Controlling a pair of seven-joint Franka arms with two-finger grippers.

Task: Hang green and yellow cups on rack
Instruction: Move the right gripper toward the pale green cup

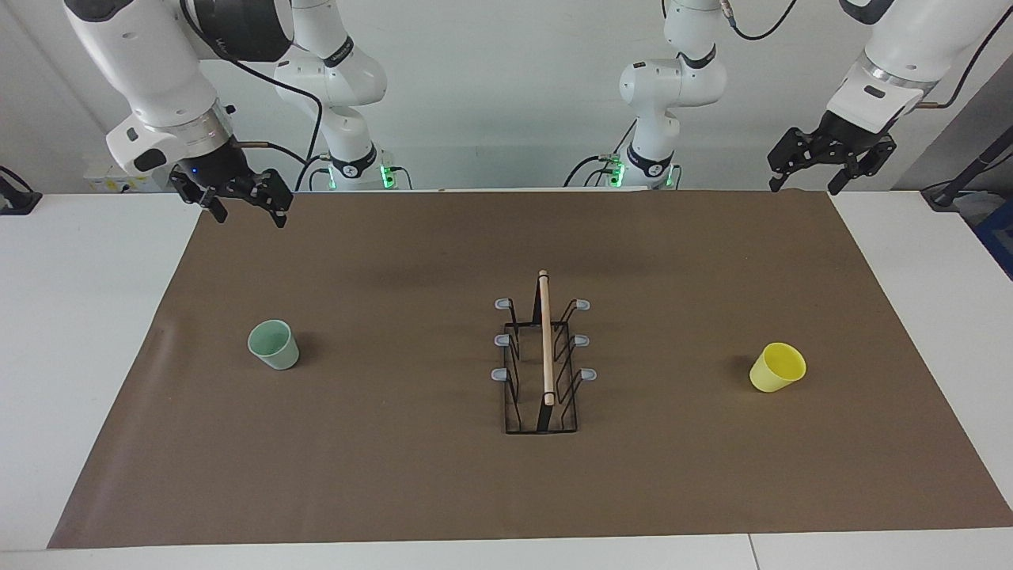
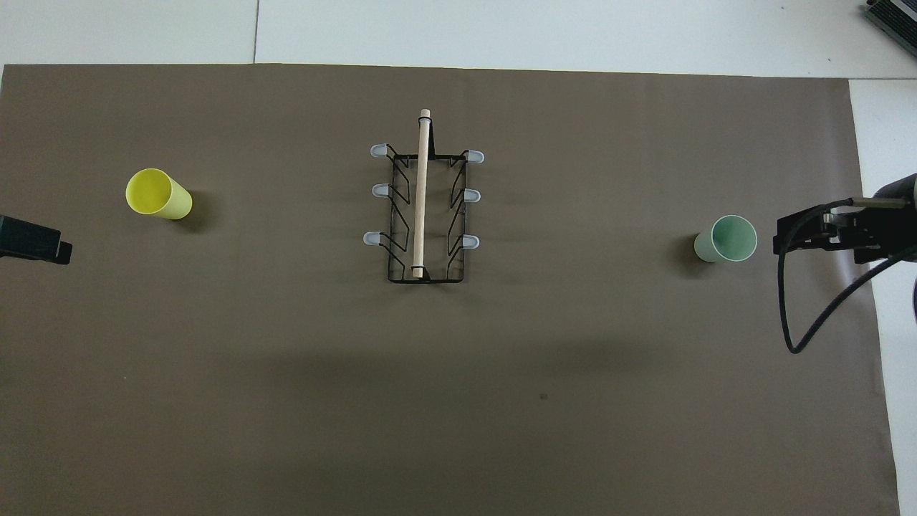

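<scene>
Facing view: my left gripper (image 1: 806, 169) and right gripper (image 1: 247, 205) hung raised, fingers apart; green cup (image 1: 274, 344) and yellow cup (image 1: 777, 367) flanked the rack (image 1: 544, 356).

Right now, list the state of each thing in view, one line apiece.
green cup: upright on the mat, mouth up, not hung.
yellow cup: upright on the mat, mouth up, not hung.
rack: standing between the cups, all six pegs bare.
left gripper: raised, open, empty, waiting.
right gripper: raised, open, empty, waiting.
brown mat: flat.
</scene>
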